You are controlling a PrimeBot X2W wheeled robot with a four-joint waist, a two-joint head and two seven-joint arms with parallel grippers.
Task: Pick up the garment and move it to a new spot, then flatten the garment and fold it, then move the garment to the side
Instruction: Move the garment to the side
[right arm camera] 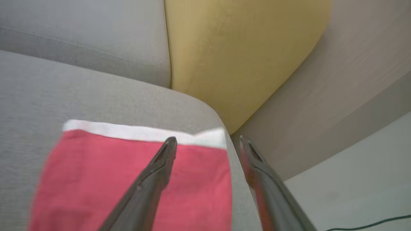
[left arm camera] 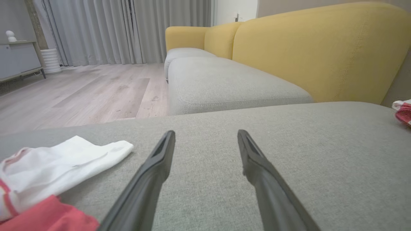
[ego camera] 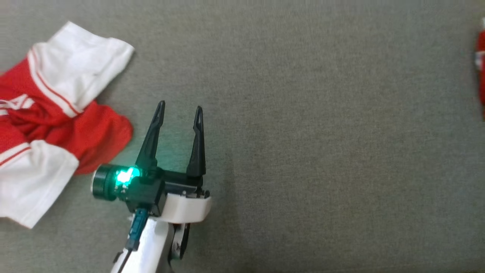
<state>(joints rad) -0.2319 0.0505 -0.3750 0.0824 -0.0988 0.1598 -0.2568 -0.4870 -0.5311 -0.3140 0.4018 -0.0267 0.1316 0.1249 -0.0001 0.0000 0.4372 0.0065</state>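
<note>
The grey sofa seat (ego camera: 322,132) took up nearly the whole head view, a wide bare stretch of fabric between two bits of clothing. Behind it in the left wrist view rose the yellow backrest (left arm camera: 321,51), with a second grey seat further along, then a wooden floor (left arm camera: 80,93) and pale curtains (left arm camera: 106,29).

The shirt (ego camera: 57,125), red with white sleeves and thin red stripes, lay crumpled on the seat at the far left, partly cut off by the edge of that view. One white sleeve was spread toward the top and another toward the bottom, with the red body bunched between them. A second red cloth (ego camera: 481,72) showed at the far right edge, well apart from the shirt. In the blurred right wrist view it lay flat, white band along its far side, near the seat's rounded corner.

The left pincer (ego camera: 180,105) stood wide and empty just to the right of the shirt, not touching it, a green light (ego camera: 127,176) glowing on its wrist. Nothing lay between its fingers and the shirt. The right pincer (right arm camera: 208,139) was also spread and empty, one finger over the red cloth, the other past the seat's edge.

A low cabinet (left arm camera: 16,61) stood beside the curtains.
</note>
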